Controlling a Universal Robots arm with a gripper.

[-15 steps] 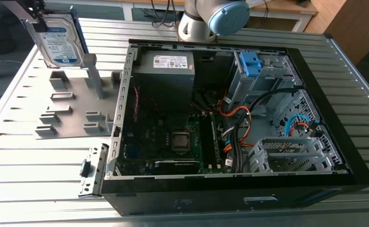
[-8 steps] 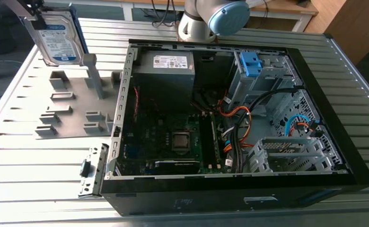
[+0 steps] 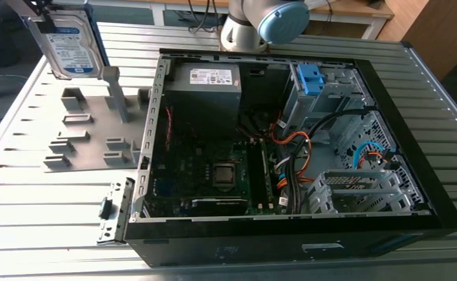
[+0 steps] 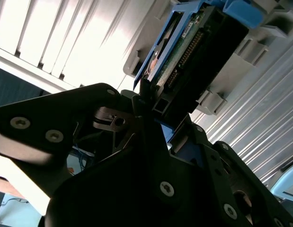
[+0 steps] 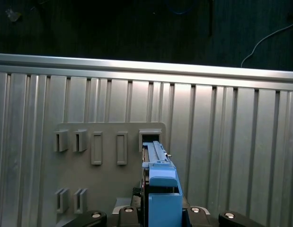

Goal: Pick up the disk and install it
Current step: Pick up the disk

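One disk (image 3: pixel 71 42) hangs upright at the far end of the exterior view's left side, its white and blue label facing the camera and a blue carrier frame (image 3: pixel 95 35) running along its edge. The tool (image 4: pixel 153 101) has its fingers (image 4: pixel 145 97) closed on the disk. In the second wrist view they pinch the end of the drive, where the green circuit board and connector edge (image 4: pixel 184 47) show inside the blue frame.

Below the disk a grey slotted holder plate (image 3: pixel 88 132) lies flat on the ribbed metal surface (image 3: pixel 41 199). In the first wrist view the disk (image 5: pixel 159 182) is seen edge-on over this plate (image 5: pixel 103 175), lined up with one open slot (image 5: pixel 150 138). Whether it touches the slot I cannot tell.

To the exterior view's right of the plate, well apart from the disk, an open computer case (image 3: pixel 291 237) lies on its side. Inside it are:
- a grey power supply (image 3: pixel 205 85) with a white sticker, at the far left corner of the case;
- the motherboard (image 3: pixel 201 175), nearer the camera than the power supply;
- a bundle of orange and black cables (image 3: pixel 295 146), to the right of the motherboard;
- a small blue bracket (image 3: pixel 310 79), on the drive cage at the far side.

The arm's pale blue joint (image 3: pixel 279 20) stands behind the case.
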